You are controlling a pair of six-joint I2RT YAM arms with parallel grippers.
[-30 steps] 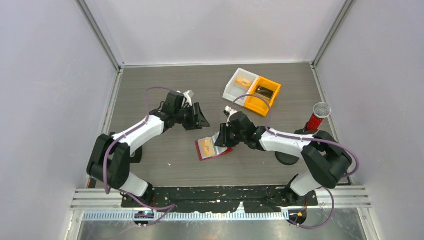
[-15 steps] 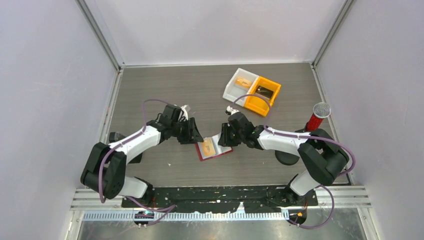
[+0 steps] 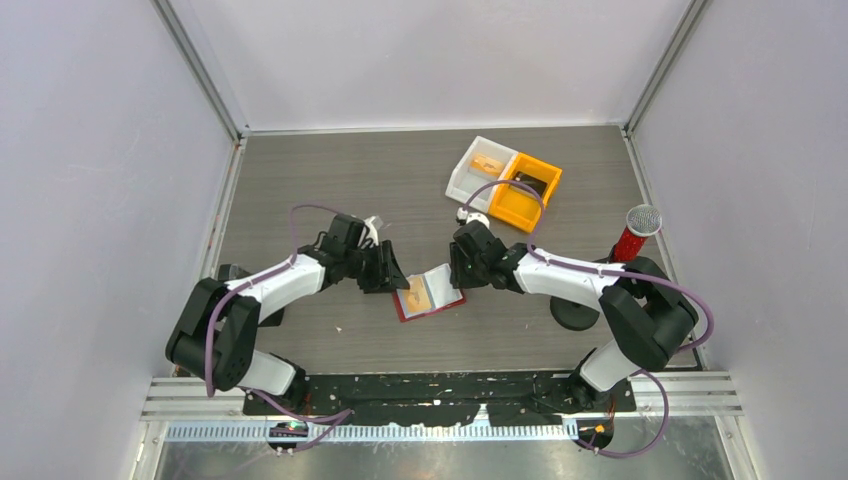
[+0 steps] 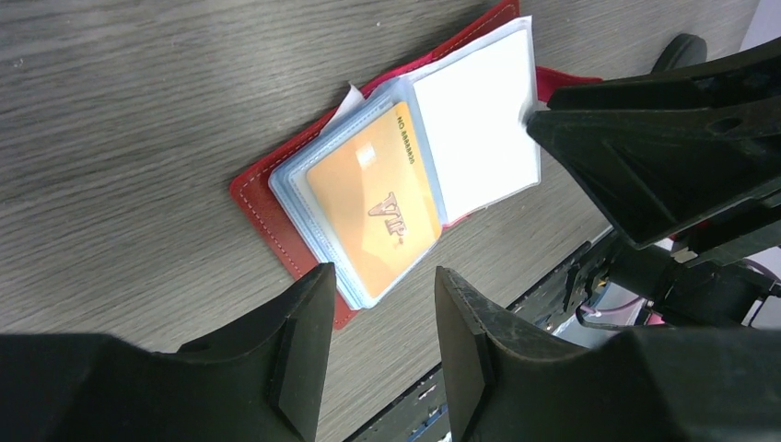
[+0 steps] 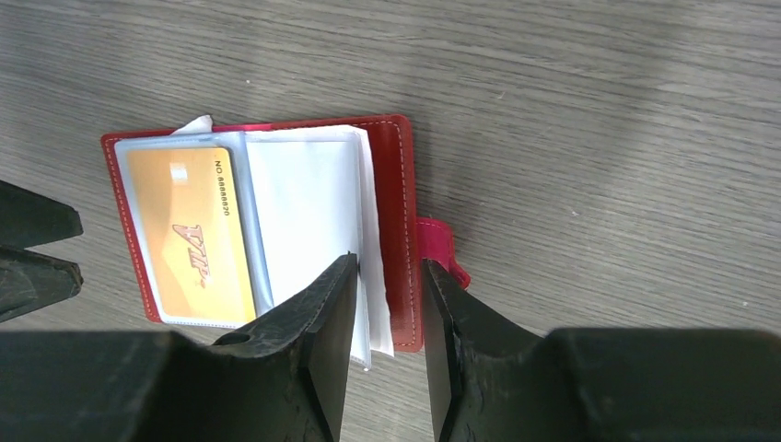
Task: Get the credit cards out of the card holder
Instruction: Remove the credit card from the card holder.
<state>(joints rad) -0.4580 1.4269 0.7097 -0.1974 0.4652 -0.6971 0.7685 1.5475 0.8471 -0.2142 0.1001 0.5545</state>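
Note:
The red card holder [image 3: 428, 294] lies open on the table between my two grippers. An orange credit card [image 4: 373, 207] sits in a clear sleeve on its left half, and also shows in the right wrist view [image 5: 189, 235]. Pale sleeves [image 5: 304, 212] cover the right half. My left gripper [image 4: 382, 304] hovers open just off the holder's left edge [image 3: 390, 270], with nothing between its fingers. My right gripper [image 5: 387, 276] stands open over the holder's right edge [image 3: 462, 270]. One finger is above the sleeves and the other is by the red cover [image 5: 401, 184].
A white bin [image 3: 470, 178] holding an orange card [image 3: 488, 162] stands beside an orange bin [image 3: 512, 207] at the back right. A red post with a grey top [image 3: 636, 232] stands by the right arm. The table's near edge runs some way below the holder.
My left gripper has come toward the table's near side and down to the holder's left edge. My right gripper's jaws have widened and the raised right flap now lies flatter.

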